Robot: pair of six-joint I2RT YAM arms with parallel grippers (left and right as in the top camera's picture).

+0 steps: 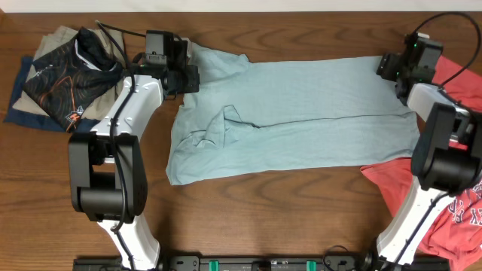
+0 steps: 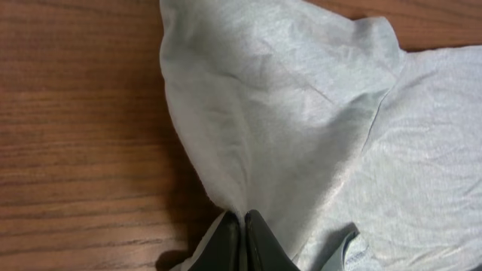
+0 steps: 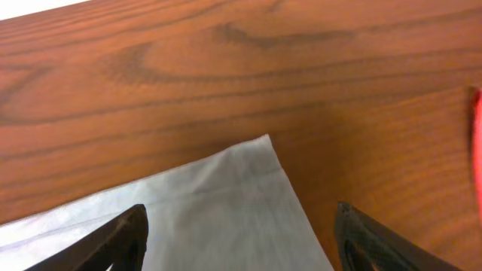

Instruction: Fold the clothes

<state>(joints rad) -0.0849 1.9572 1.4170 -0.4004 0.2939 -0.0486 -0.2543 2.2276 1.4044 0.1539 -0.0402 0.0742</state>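
Observation:
A light blue t-shirt (image 1: 294, 113) lies spread across the middle of the wooden table, partly folded lengthwise. My left gripper (image 1: 184, 75) is shut on the shirt's upper left part near the sleeve; the left wrist view shows the cloth (image 2: 279, 98) pinched and drawn up between the closed fingers (image 2: 242, 222). My right gripper (image 1: 392, 66) is open at the shirt's far right corner; in the right wrist view the corner of the cloth (image 3: 226, 203) lies between the spread fingers (image 3: 241, 233), which do not hold it.
A pile of folded clothes, dark patterned and khaki (image 1: 64, 75), sits at the far left. Red garments (image 1: 444, 203) lie at the right edge under the right arm. The front of the table (image 1: 263, 218) is bare wood.

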